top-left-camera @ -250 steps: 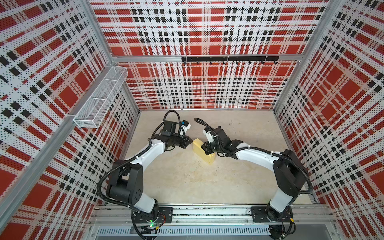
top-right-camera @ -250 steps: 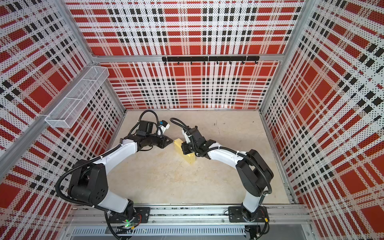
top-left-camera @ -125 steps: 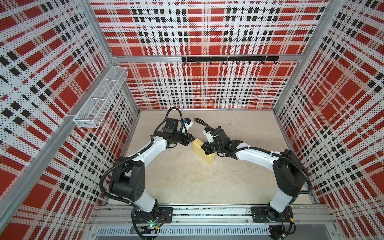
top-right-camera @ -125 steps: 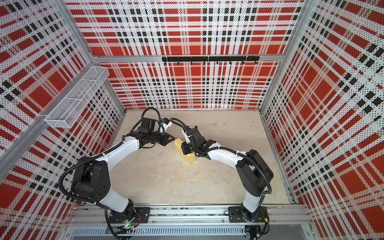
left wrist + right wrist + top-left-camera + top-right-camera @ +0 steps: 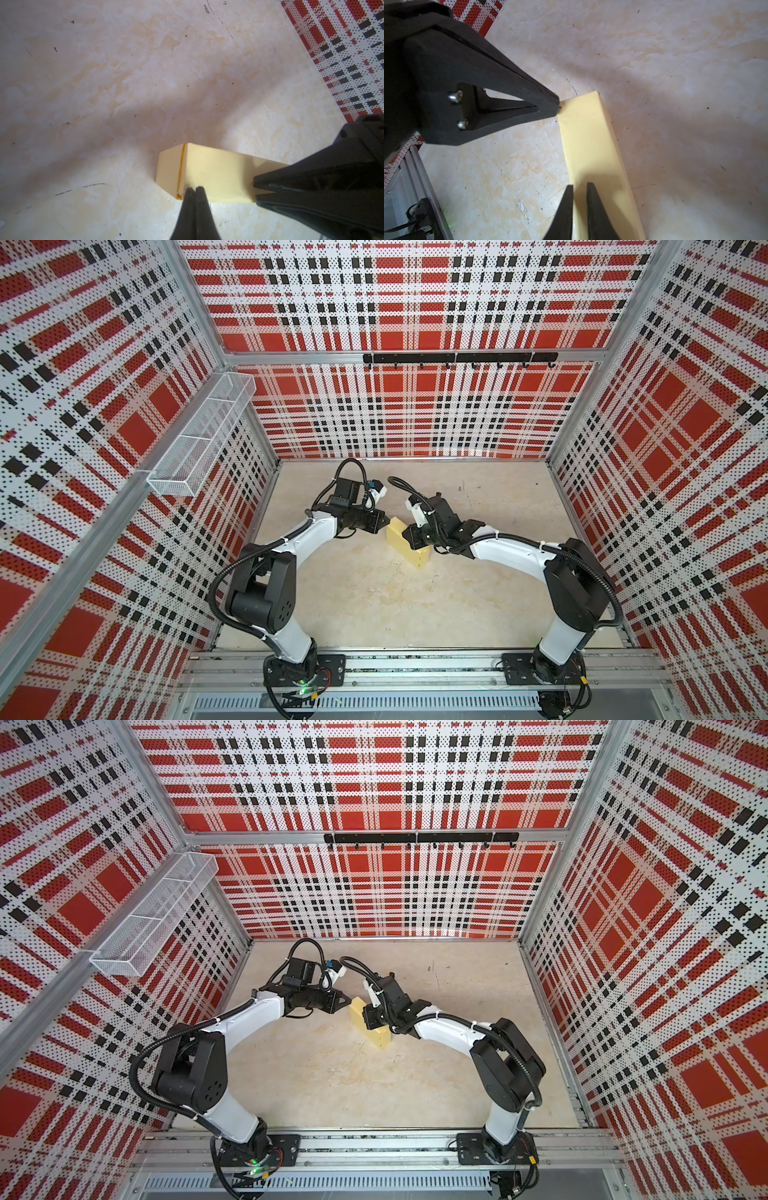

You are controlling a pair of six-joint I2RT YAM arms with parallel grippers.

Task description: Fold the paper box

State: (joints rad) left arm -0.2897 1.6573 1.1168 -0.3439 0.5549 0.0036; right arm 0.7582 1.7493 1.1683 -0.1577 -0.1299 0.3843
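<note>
One end of the paper box (image 5: 218, 172) looks unfinished — left fingers (image 5: 187, 209) clenched against it, right fingers' (image 5: 564, 209) grasp unclear. Next: press it flush.

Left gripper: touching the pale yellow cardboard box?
Touching. Right wrist view: shut left gripper tip meets the end corner of the pale yellow cardboard box.

Table: you have a pale beige, marbled top (image 5: 374, 605), worn with fine dark scratches in both wrist views.
Paper box: you will find the paper box (image 5: 405, 541) lying flat on the table near the centre, just toward 11 o'clock; it is pale yellow and closed into a long block.
Box axis: its long side runs from about 11 o'clock to about 5 o'clock.
Scuff marks: look toward 1 o'clock, near the back edge, for the short dark scuff marks (image 5: 461, 489).
</note>
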